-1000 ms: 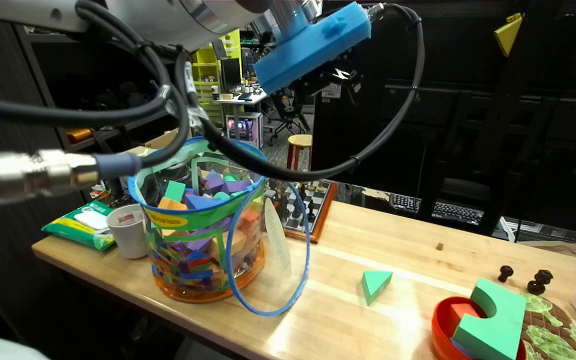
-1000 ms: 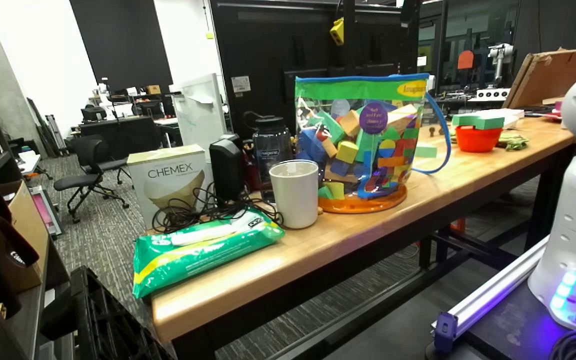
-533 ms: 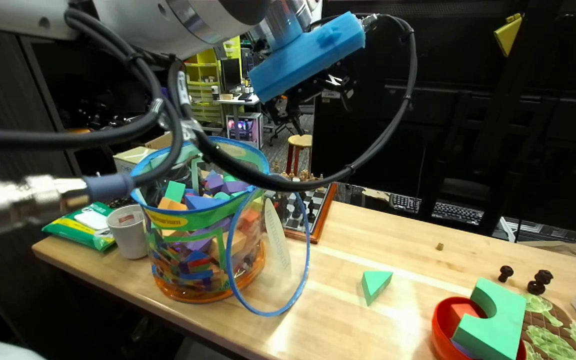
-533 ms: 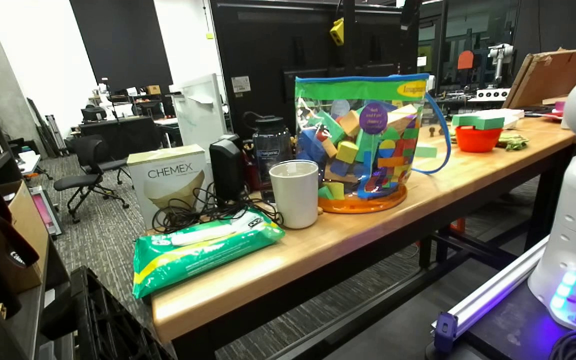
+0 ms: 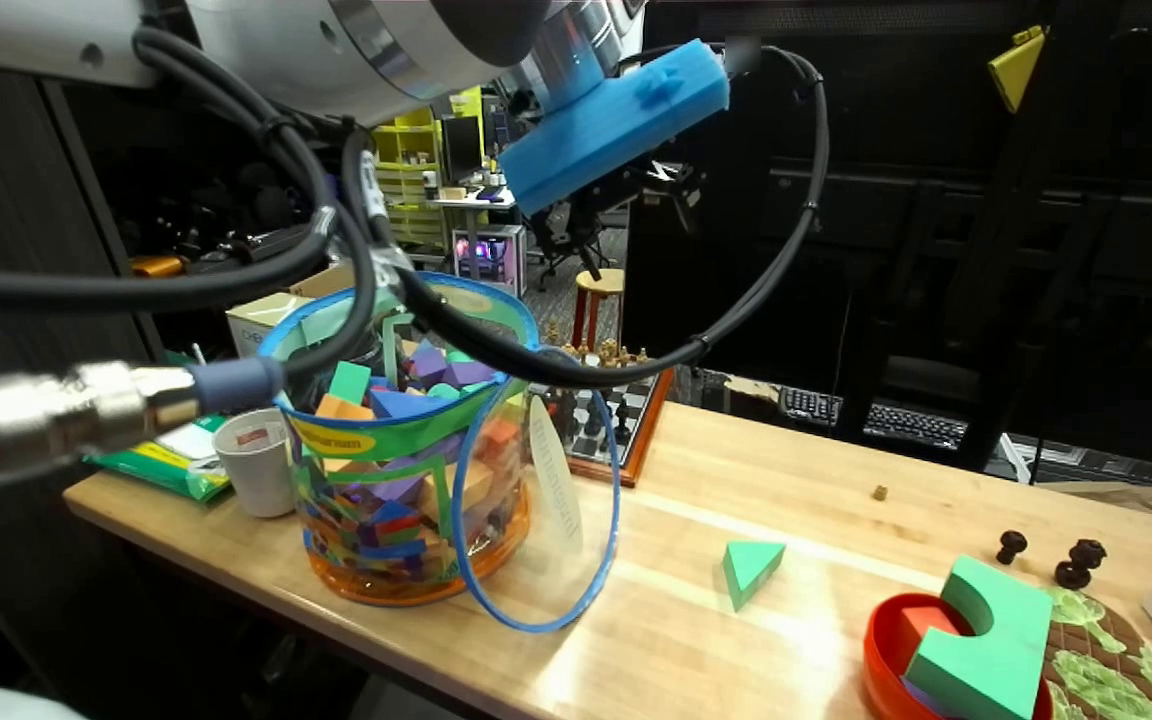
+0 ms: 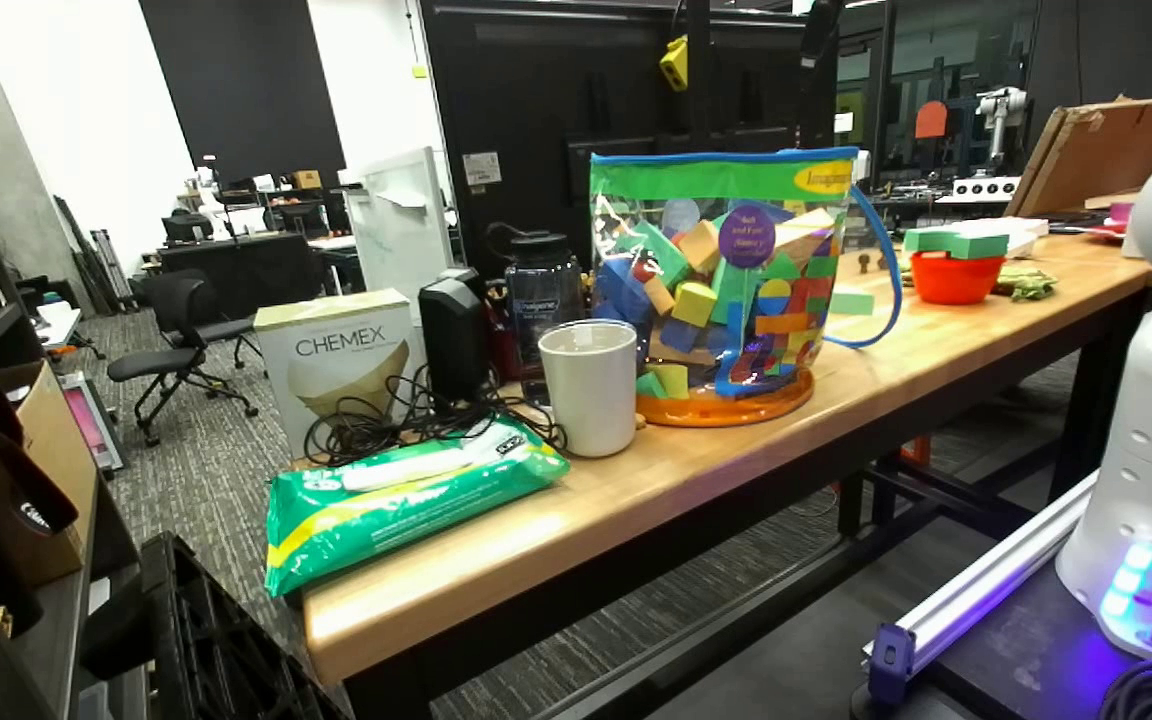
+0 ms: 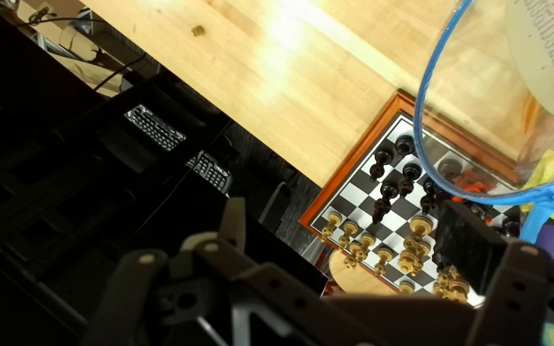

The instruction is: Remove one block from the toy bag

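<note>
the box [image 6: 331,370] at left reads "chemex". upper centre in an exterior view, the gripper [image 5: 641,246], fingers spread, sits slightly lower than a second ago. the green block [image 5: 751,572] lies lower right, outside the toy bag [image 5: 426,428].

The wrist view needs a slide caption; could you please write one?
Open gripper holding nothing, a chessboard beyond it, and the toy bag with its blue strap at the right.
</note>
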Controlling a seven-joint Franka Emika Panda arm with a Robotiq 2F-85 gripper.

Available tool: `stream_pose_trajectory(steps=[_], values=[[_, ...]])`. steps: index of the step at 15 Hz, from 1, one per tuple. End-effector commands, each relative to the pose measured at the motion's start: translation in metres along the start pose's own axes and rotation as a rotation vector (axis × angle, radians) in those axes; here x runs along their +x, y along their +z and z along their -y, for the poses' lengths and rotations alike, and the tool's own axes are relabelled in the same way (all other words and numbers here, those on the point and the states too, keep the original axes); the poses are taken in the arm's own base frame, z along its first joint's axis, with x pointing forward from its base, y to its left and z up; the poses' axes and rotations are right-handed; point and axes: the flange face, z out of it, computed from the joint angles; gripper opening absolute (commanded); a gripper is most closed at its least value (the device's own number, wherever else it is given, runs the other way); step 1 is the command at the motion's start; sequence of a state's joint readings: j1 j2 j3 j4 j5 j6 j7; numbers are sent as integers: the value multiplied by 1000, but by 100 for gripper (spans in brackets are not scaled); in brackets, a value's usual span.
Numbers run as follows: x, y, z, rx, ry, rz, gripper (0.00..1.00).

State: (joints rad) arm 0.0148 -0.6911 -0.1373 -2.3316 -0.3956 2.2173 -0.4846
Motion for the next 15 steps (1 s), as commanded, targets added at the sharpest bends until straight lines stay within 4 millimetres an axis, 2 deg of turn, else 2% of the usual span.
stream_pose_trajectory(steps=[1,15], values=[[-2,-5,5,19,-38,-27,100],[2,0,3,10,-21,-3,100]])
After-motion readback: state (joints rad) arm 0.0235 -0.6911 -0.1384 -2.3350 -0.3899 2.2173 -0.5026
